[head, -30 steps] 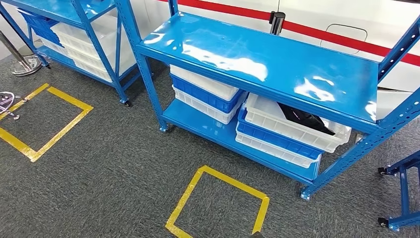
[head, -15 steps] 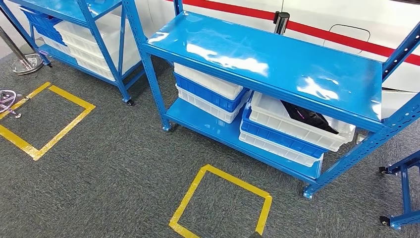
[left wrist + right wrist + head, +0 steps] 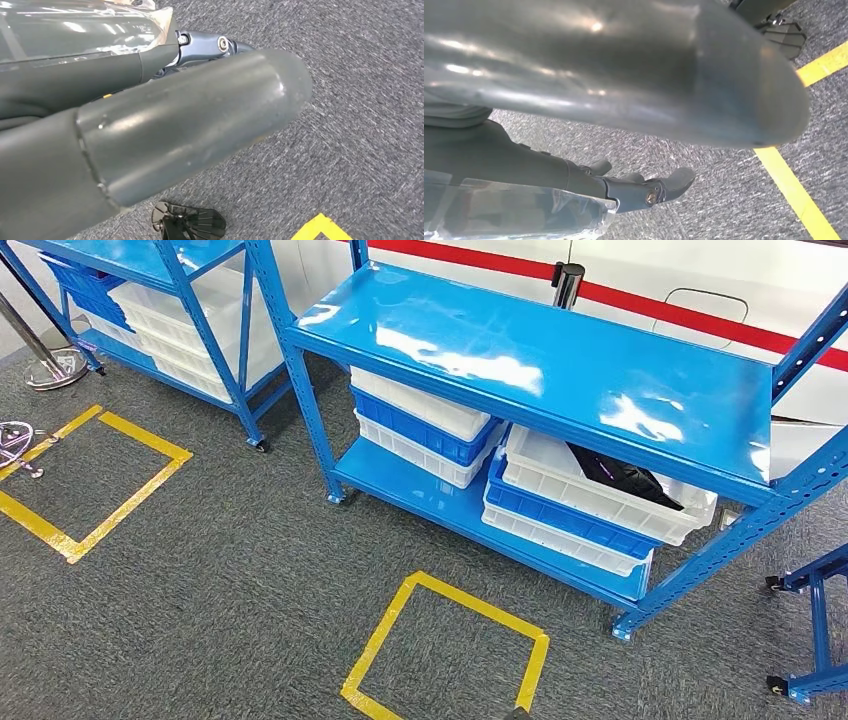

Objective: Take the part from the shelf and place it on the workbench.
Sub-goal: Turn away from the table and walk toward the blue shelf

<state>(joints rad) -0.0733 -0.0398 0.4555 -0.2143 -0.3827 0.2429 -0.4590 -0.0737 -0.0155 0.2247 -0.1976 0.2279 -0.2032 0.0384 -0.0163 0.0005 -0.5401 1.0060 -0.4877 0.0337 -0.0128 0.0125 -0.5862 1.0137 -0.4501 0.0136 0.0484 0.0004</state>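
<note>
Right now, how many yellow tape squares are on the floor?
2: one square in front of the near shelf, another at far left, partly cut off. Others may lie outside the head view.

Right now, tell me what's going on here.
Nothing is being handled yet. The robot faces a blue shelf from the carpet, with a yellow tape square on the floor in front of it. The dark part lies in the top white bin on the lower level, untouched. The left hand and right hand hang over the carpet, holding nothing as far as the wrist views show.
</note>
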